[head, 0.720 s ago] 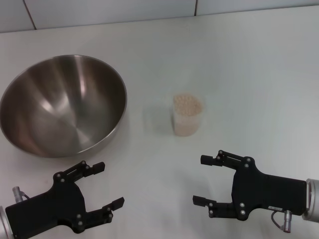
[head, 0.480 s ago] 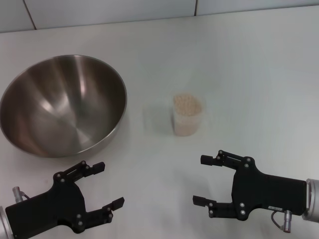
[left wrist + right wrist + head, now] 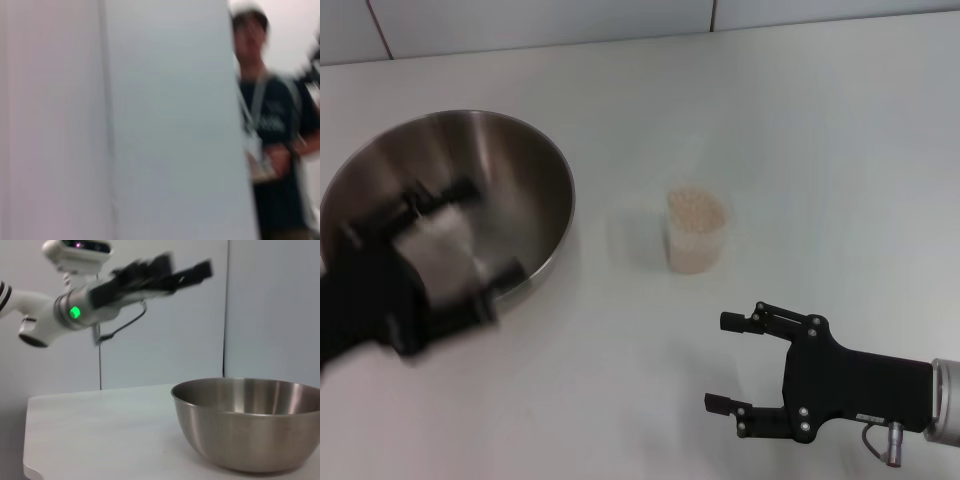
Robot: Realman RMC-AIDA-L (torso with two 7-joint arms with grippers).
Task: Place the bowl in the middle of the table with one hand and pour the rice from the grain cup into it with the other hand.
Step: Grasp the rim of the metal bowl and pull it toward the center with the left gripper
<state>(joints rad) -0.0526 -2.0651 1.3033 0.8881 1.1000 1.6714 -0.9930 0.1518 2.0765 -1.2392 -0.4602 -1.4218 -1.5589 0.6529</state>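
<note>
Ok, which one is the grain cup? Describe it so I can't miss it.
Start at the steel bowl on the table's left side. Just to its right, standing apart, is the grain cup: small, clear plastic, upright, filled with pale rice, far smaller than the bowl.

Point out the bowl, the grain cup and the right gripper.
bowl [image 3: 535,160]: head view, bare inner wall.
grain cup [image 3: 697,250]: head view, clear side wall.
right gripper [image 3: 722,362]: head view, midway between fingertips.

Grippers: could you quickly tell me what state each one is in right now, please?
Left gripper: open, holding nothing, raised above the bowl.
Right gripper: open, empty, low over the table.
</note>
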